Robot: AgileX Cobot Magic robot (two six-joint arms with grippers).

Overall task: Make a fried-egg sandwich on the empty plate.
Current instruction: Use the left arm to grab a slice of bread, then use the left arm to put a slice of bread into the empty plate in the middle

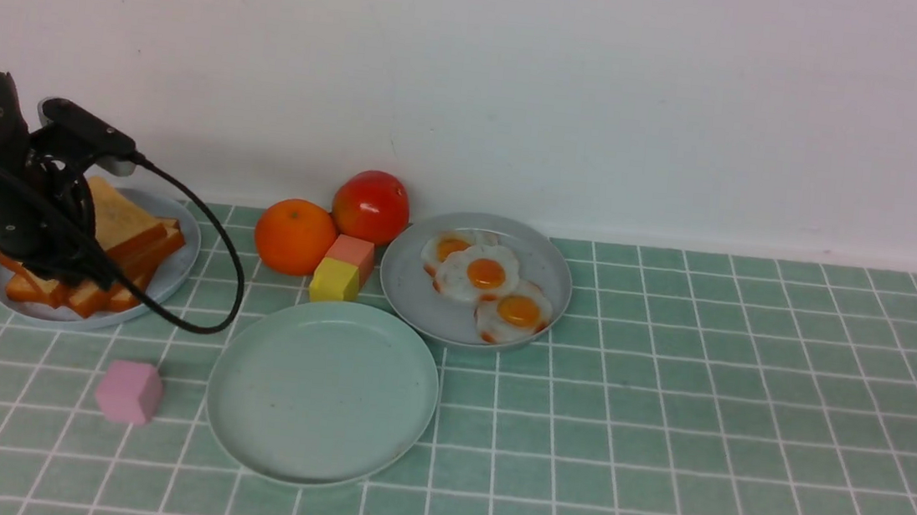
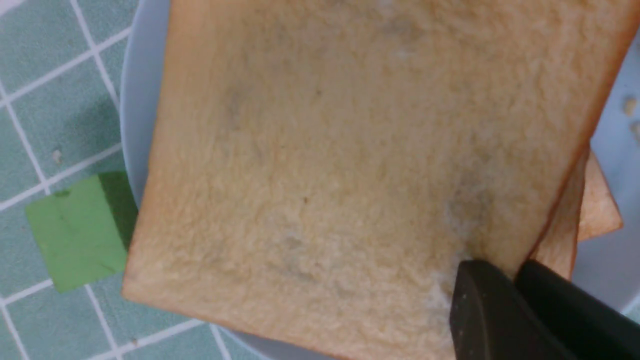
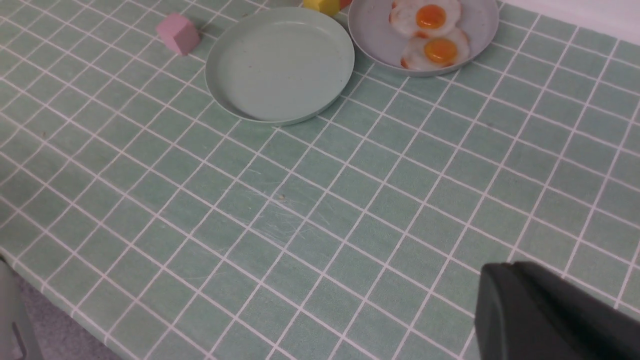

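The plate is plain mint-green. The tablecloth is green with a white grid; the toast slice is golden.

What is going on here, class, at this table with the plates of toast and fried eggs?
The left gripper is shut on an edge of the top square golden toast slice, part of a stack on the pale bluish-white plate. The round mint-green plate is empty, and the three white fried eggs lie untouched on the round grey plate. The right gripper hovers shut over the green tiled tablecloth, holding nothing.
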